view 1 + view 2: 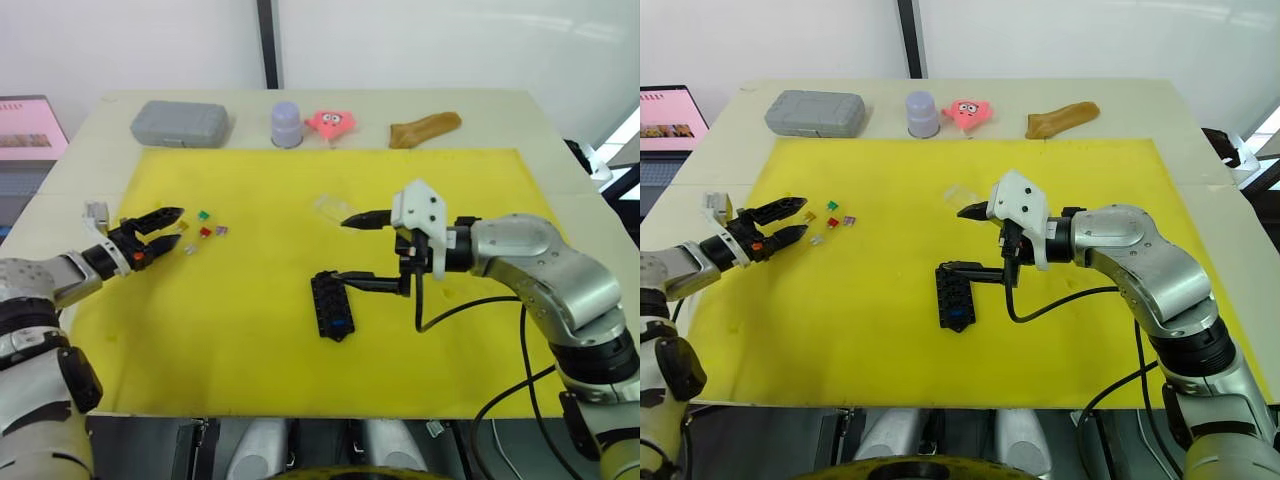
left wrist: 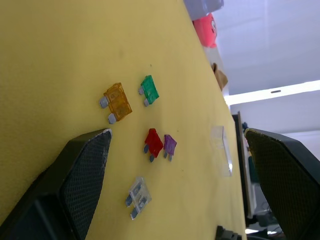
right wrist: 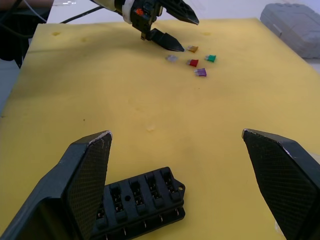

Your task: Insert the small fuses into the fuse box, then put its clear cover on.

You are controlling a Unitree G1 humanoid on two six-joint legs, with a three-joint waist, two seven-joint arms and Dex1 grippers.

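1. Left gripper [image 1: 170,227], two black fingers spread wide and empty, poised low over the yellow foam mat [image 1: 250,340] with fingertips just short of the loose cluster of small fuses.
2. Small plastic blade fuses in the left wrist view: amber [image 2: 116,102], green [image 2: 149,90], red [image 2: 153,143], purple [image 2: 169,145] and clear grey [image 2: 137,196], all flat on the mat and apart from one another except the red and purple, which lie just beside each other.
3. Small black rectangular fuse box [image 1: 332,305] with rows of slots, flat on the mat near its middle, well apart from the fuse cluster; a blue piece, probably a fuse, already seated in one slot.
4. Right gripper [image 1: 343,252], fingers wide apart and holding nothing, the lower finger well above the mat, overlapping the upper end of the fuse box in view but not touching it.
5. Small transparent clear cover [image 1: 332,208], lying on the mat just beyond the right gripper's upper finger, not yet fitted.
6. Step judged in hand: fuse pick-up by the left gripper, with the box lying free below the open right gripper. Next move calls for closing precisely on one tiny fuse without scattering its neighbours, then carriage to an empty slot, blades down.
7. Pale tabletop [image 1: 560,200] beneath the mat; along its far edge a grey rounded case [image 1: 180,123], a grey-lilac cup [image 1: 287,124], a pink toy [image 1: 334,123] and a brown object [image 1: 425,128]. White wall behind; a screen [image 1: 670,112] at the left.
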